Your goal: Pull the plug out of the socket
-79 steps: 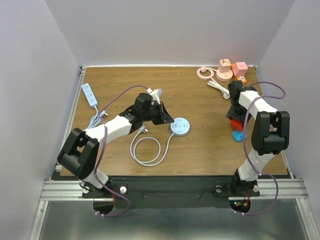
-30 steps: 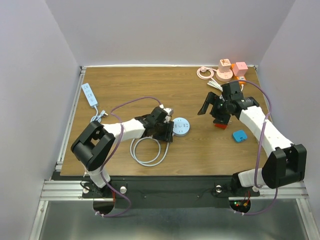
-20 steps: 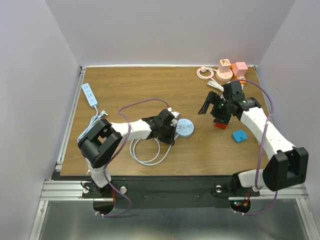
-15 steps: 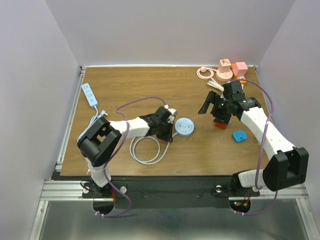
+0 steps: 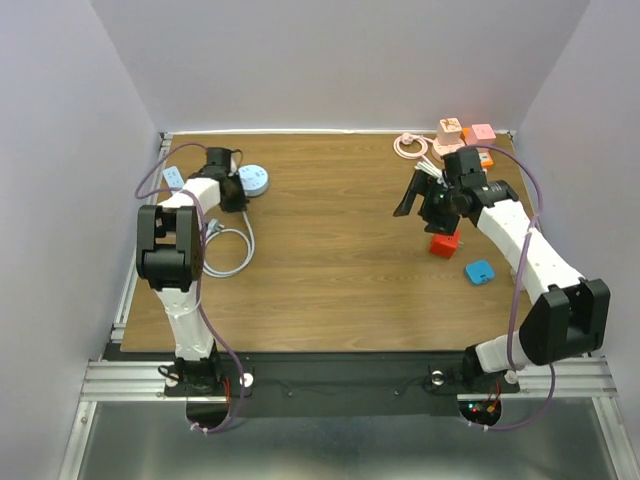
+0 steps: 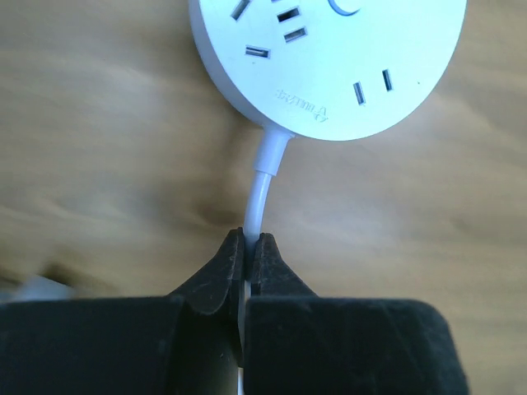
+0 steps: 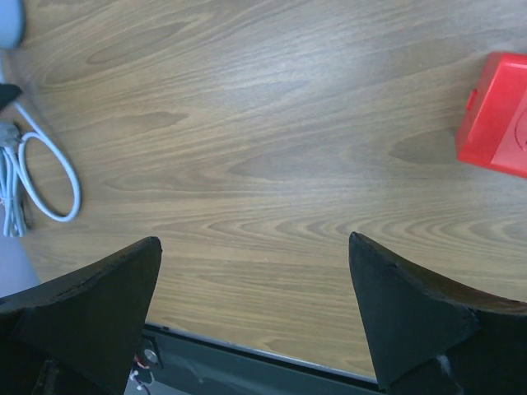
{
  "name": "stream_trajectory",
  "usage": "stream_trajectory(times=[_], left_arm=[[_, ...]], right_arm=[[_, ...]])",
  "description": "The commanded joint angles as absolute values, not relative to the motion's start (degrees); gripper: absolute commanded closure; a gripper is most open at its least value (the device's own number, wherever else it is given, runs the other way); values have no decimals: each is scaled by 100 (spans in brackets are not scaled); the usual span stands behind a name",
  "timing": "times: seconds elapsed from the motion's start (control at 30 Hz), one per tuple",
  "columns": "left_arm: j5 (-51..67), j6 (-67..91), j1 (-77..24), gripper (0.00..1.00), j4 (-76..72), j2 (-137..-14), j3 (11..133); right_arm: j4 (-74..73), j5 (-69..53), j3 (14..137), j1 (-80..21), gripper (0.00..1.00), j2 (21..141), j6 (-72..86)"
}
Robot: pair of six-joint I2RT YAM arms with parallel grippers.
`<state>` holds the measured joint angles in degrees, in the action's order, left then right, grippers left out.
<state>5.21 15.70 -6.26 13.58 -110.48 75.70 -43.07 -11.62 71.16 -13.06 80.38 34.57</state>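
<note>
A round white socket lies at the back left of the table; in the left wrist view the holes that show on its face are empty. My left gripper is shut on the socket's white cord, pinching it just below the socket. The cord runs into a loop at the left, and its plug end lies beside the loop. My right gripper hangs open and empty above bare wood at the right of the table.
A red block and a blue block lie near the right arm. Pink and orange sockets and a coiled white cord sit at the back right. A white power strip lies by the left edge.
My left arm has swung from the table's middle to the back left, dragging the round socket and its cord along. My right gripper has shifted slightly back.
</note>
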Motion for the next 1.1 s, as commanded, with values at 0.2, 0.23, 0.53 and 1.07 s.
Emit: stream_trajectory(times=[0.2, 0.23, 0.53, 1.07], left_arm=[[378, 1424, 667, 100, 2109, -12164, 9228], [317, 1433, 720, 100, 2144, -12164, 9316], [747, 1512, 633, 60, 1916, -11190, 8667], [1327, 2065, -553, 54, 1529, -8667, 7111]], right_arm=[[-4245, -363, 8059, -1292, 0, 8876, 3138], [-4245, -38, 8286, -1257, 0, 9112, 3155], [-4289, 649, 9877, -26, 0, 10572, 4236], [-4315, -44, 12014, 817, 7, 12866, 4967]])
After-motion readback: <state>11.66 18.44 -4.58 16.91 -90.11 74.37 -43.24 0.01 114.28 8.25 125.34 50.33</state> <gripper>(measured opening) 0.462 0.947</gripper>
